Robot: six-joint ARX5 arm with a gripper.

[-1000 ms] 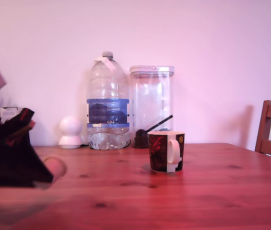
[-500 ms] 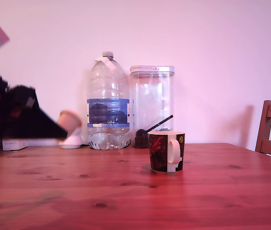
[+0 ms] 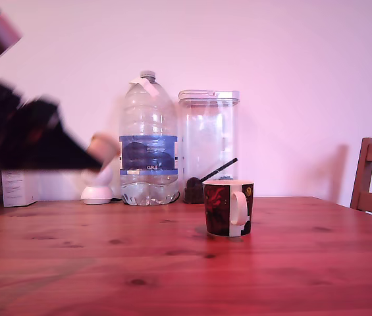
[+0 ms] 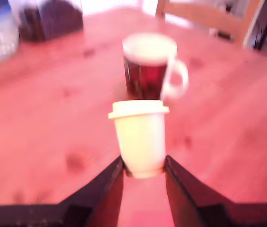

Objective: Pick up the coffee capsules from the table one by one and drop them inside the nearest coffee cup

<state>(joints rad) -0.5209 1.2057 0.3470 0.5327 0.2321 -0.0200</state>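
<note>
Tool (image 4: 142, 166) clamped on the narrow end of a coffee capsule (image 4: 140, 137), carried above the bench (image 3: 172, 263). The coffee cup (image 4: 150, 66) stands ahead of the tool, well apart. Risk: with so shallow a grip, the capsule may slip and fall short of the cup.

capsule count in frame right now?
1. The capsule is clamped in the tool, held in the air to the exterior view's left of the cup. None shows on the table; the cup's inside is blurred.
</note>
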